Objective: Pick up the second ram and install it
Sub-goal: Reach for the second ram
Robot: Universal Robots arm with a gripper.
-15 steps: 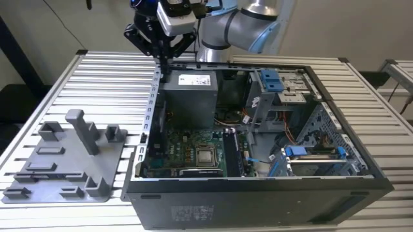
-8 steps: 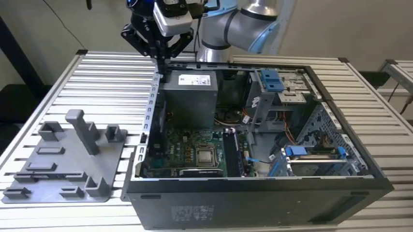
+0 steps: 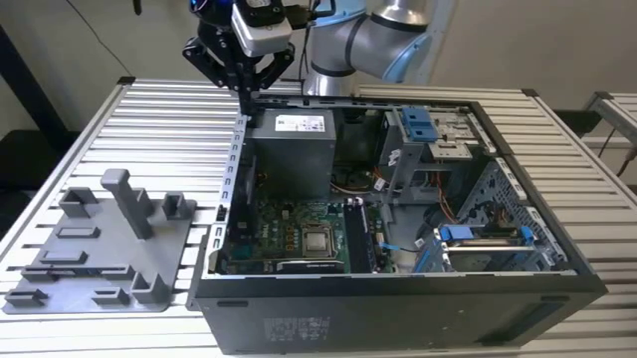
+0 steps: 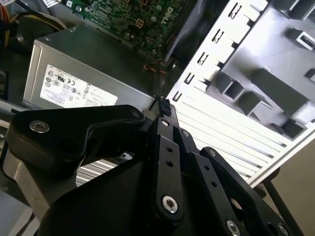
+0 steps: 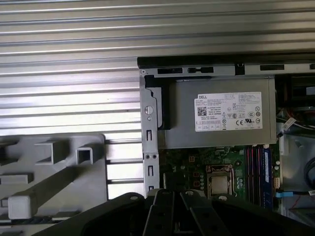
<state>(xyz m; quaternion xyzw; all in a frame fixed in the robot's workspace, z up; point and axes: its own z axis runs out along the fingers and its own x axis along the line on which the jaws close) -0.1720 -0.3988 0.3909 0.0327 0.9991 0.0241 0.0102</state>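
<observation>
Inside the case [image 3: 398, 313], the second ram [image 3: 357, 237] stands well apart from the claw [image 3: 246, 106].

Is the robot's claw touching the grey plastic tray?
Apart. In the exterior view the gripper hangs by the far corner of the computer case, with bare table slats between it and the grey tray.

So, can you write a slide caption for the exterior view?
Gripper above a corner of the computer case, beside the power supply; grey tray on the exterior view's left.
</observation>
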